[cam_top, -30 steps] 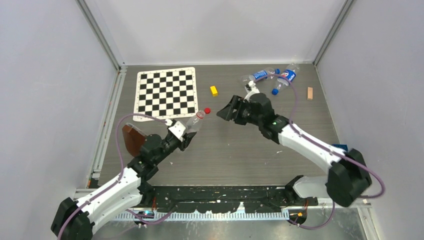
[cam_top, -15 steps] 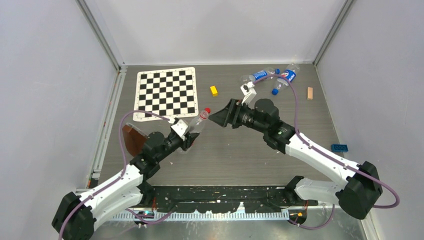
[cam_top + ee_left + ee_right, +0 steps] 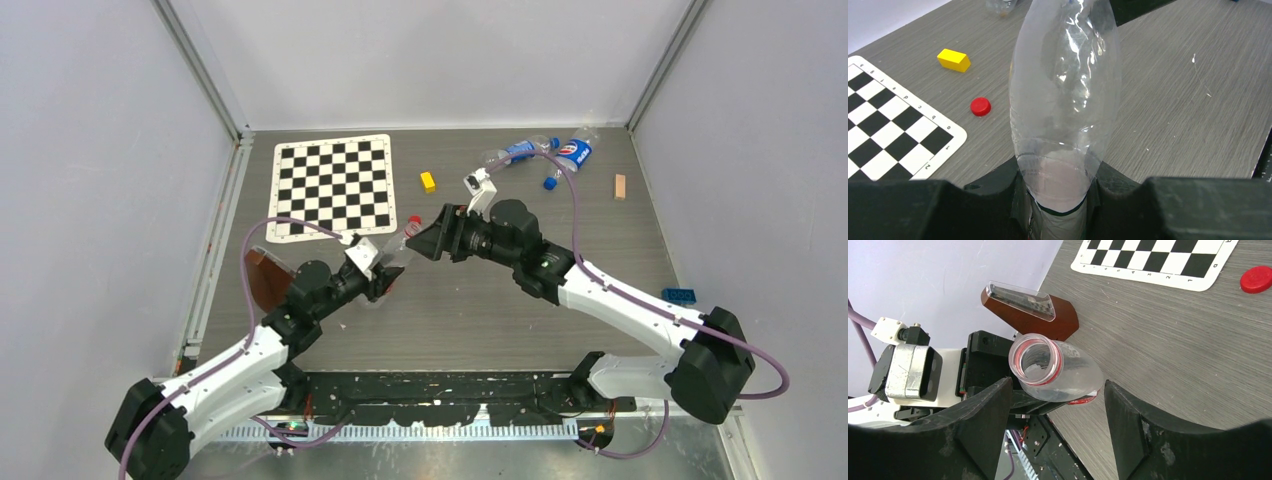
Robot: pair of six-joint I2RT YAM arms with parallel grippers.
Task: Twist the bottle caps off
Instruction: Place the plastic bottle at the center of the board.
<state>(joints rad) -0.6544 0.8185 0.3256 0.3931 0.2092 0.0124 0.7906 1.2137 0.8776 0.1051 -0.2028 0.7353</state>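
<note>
The clear bottle (image 3: 1055, 372) tilts, mouth open; a red cap (image 3: 980, 106) lies loose nearby; two blue-labelled bottles (image 3: 572, 152) lie farther off.

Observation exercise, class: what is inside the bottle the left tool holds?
The bottle looks empty through its open mouth and clear wall; the left tool covers its base.

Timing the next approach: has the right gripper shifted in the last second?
Yes. The right gripper slid left and toward the arm bases, closing on the near right corner of the checkerboard mat.
</note>
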